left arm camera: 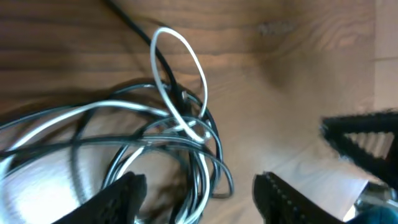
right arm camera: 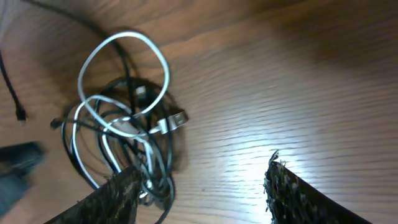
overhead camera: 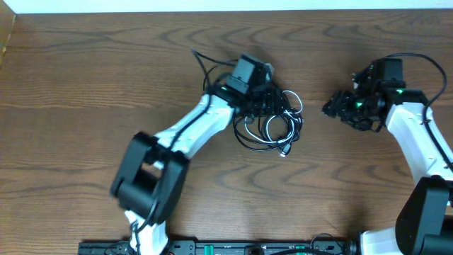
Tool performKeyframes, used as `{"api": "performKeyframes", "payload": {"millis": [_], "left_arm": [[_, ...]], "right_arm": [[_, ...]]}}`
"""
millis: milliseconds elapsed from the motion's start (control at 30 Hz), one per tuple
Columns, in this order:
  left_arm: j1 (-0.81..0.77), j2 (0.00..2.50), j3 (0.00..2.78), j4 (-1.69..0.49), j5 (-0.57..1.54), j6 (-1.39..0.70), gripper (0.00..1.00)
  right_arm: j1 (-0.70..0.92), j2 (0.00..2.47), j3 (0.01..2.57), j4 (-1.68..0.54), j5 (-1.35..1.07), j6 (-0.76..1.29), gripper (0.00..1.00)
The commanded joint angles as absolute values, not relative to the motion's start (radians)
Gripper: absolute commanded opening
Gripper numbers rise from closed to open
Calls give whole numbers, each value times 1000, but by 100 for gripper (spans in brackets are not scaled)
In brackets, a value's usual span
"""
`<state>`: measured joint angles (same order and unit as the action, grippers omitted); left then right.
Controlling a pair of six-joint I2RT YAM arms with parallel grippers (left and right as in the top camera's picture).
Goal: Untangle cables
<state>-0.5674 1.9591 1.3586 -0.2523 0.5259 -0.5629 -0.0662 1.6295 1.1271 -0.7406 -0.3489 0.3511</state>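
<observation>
**Jaws released on both arms, cable tangle at the left one**

The jaws of the left gripper (overhead camera: pixel 265 100) stand parted and grasp nothing. In the left wrist view its 2 dark fingers (left arm camera: pixel 121 198) sit at the bottom edge with a clear gap between them. Loops of the cables (overhead camera: pixel 272 126) run past the left finger and across that gap, and I cannot tell whether any loop touches it. This gripper hangs over the upper left part of the tangle.

The cables lie in 1 knotted heap on the brown wooden worktop (overhead camera: pixel 85 85), a little right of its middle. Black cords coil round one another, and 1 black strand (overhead camera: pixel 199 60) trails away from the heap toward the upper left. A white cable (left arm camera: pixel 163 29) threads through the black ones and rises in a narrow loop above them. In the right wrist view a silver plug (right arm camera: pixel 176 118) pokes out of the right side of the heap.

Further right, the right gripper (overhead camera: pixel 334 108) is well apart from the heap, with bare worktop between them. Its jaws are spread wide and empty, and its 2 ribbed fingers (right arm camera: pixel 292 193) frame plain wood, with the tangle off toward the left finger
</observation>
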Motion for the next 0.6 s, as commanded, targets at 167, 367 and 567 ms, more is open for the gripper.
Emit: {"api": "performKeyframes", "payload": {"millis": [167,367,567], "left_arm": [[-606,2044,1352,-270,543,-704,44],[-614,2043,1354,-177,665,-671,45],[-633,2043,1354,-115,634,-708,53]], "right_arm": [[-71,1641,1147,-745,-347,313,65],[-71,1641,1147,-746,-339,298,66],[-73,1641,1147,-751,-313,297,68]]}}
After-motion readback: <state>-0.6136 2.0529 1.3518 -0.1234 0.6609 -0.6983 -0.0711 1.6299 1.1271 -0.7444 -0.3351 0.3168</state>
